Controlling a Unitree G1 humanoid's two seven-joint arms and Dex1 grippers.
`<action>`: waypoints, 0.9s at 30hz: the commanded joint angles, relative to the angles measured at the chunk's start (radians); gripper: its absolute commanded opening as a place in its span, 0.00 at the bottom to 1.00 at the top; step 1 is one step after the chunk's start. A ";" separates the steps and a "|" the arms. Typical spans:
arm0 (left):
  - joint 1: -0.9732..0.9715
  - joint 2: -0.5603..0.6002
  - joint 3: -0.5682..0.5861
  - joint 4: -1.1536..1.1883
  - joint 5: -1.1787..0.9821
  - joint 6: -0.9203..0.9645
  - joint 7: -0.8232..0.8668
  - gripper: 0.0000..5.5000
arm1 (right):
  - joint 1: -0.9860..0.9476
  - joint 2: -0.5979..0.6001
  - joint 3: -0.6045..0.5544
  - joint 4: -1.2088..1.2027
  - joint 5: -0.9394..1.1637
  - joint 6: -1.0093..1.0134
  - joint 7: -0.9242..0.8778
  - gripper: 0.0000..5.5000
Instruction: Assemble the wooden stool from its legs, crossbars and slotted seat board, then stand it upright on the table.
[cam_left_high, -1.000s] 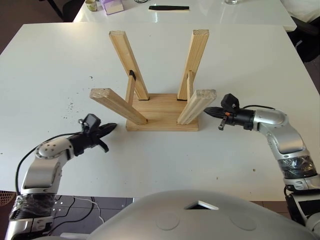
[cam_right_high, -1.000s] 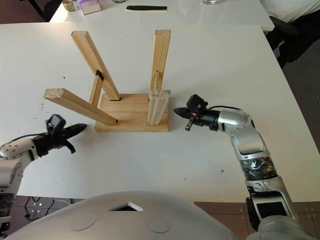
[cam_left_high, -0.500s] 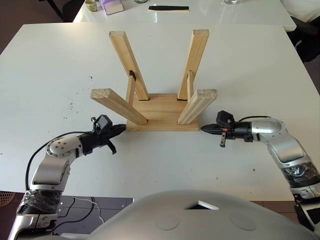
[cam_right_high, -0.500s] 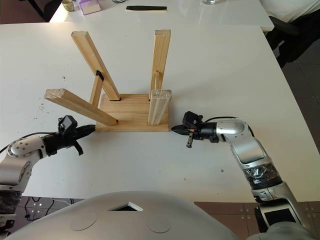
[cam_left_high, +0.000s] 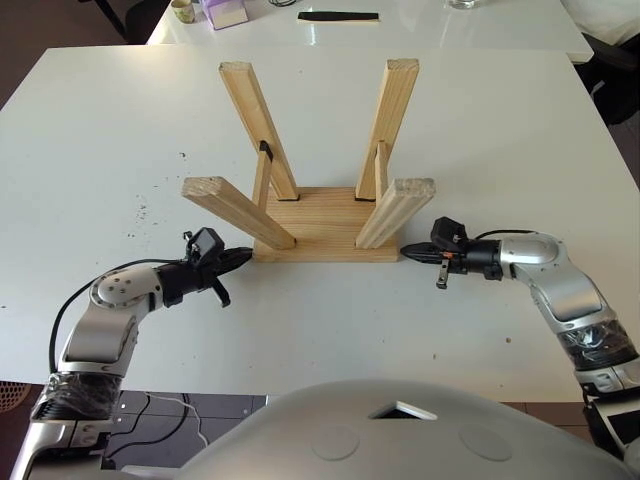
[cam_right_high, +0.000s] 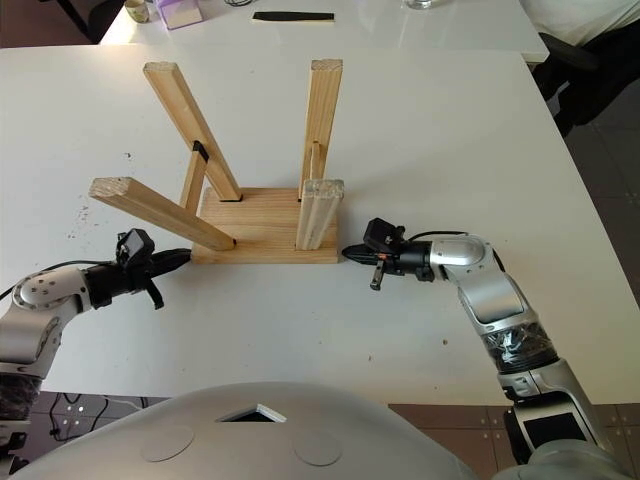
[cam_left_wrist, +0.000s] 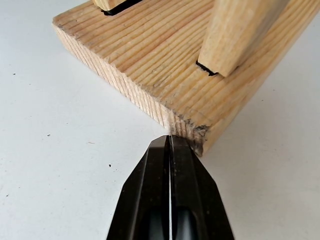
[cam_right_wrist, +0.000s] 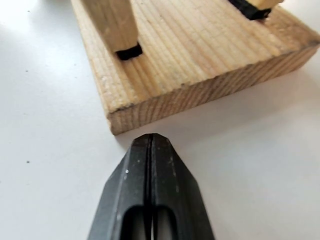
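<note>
Wooden stool (cam_left_high: 325, 228) stands inverted between left gripper (cam_left_high: 242, 256) and right gripper (cam_left_high: 408, 251).

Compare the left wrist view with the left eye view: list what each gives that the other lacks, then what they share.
Left wrist view adds: a close look at the left hand, tips shut, at a chipped corner of the seat board, and the dark slot where a leg enters the board.
Left eye view adds: the whole stool upside down, four legs up, crossbars between them, and the right hand at the board's other near corner.
Shared: left hand, seat board, white table.
</note>
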 joint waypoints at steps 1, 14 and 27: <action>0.013 0.012 -0.028 0.037 0.039 0.018 -0.006 0.00 | -0.006 0.006 0.007 0.025 -0.021 0.000 -0.018 0.00; -0.019 -0.020 -0.060 -0.052 -0.002 0.024 -0.006 0.00 | -0.006 0.031 -0.005 -0.071 0.072 0.068 0.035 0.00; 0.227 0.008 0.112 -0.563 -0.222 0.238 0.024 0.00 | 0.241 -0.141 -0.248 -0.461 0.265 0.213 0.065 0.00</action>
